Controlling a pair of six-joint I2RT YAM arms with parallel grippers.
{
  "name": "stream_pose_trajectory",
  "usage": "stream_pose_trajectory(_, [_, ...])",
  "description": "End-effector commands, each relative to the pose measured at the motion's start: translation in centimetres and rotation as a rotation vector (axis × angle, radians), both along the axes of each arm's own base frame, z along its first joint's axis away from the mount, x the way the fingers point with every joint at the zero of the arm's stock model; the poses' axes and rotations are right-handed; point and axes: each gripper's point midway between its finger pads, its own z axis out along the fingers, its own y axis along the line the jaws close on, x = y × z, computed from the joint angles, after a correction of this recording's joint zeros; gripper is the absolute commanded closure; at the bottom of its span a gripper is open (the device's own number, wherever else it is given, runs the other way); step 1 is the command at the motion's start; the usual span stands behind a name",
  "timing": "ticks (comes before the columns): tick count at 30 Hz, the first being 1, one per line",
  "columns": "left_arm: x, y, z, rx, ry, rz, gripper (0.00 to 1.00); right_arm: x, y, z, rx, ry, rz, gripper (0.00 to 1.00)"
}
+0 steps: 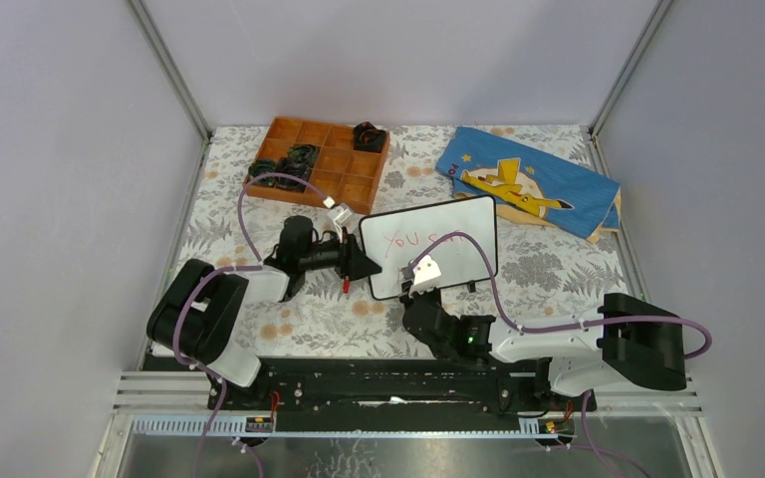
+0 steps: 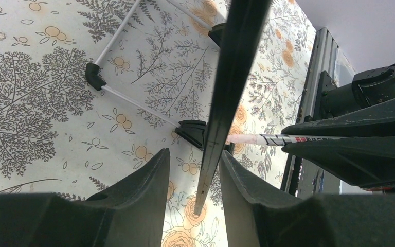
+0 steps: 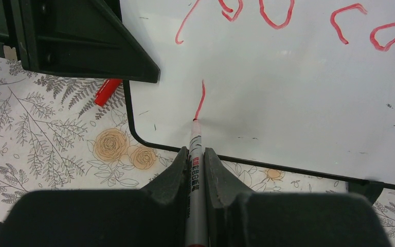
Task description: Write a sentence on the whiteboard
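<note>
- two arms on this one. the whiteboard [image 1: 470, 227] stands on its little feet about mid-worktop, slightly toward the near edge, with its face tilted toward the arms.
- the left end effector [image 2: 200, 160] has its fingers either side of the board's left edge. there's a sliver of daylight on one side, so i can't tell if it's really pinching or just bracketing the edge to steady it.
- the right end effector [image 3: 195, 157] is clenched on a marker [image 3: 195, 135], with the tip touching the board low down near its left corner.
- the sentence [image 1: 410, 241] is partway done, i'd say. the top line reads "you ca…" in red, with the rest cut off in the wrist view. below it is one short red stroke [image 3: 201, 100] ending at the tip, so it looks like line two is only just begun.
- the next move probably calls for light, even pressure and small strokes working rightward, keeping below the first line and inside the black frame.
- the board needs to stay braced or the pen will just shove it back.
- a red cap [image 3: 107, 91] lies on the worktop just beside the board's lower left corner, worth not nudging.
</note>
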Motion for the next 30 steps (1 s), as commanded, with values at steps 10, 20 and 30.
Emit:
stream_pose_trajectory(10, [0.8,-0.5,1.3,0.003,-0.075,-0.009,0.54,1.1,1.4,2.4,-0.002,-0.058,-0.012,1.00])
stream_pose_trajectory(20, [0.7,-0.5,1.2,0.008,-0.074,-0.012,0.54,0.8,2.3,2.2,-0.001,-0.046,0.030,1.00])
stream_pose_trajectory(30, [0.7,-0.5,1.2,0.012,-0.074,-0.010,0.54,0.1,2.6,0.2,-0.039,0.009,0.071,1.00])
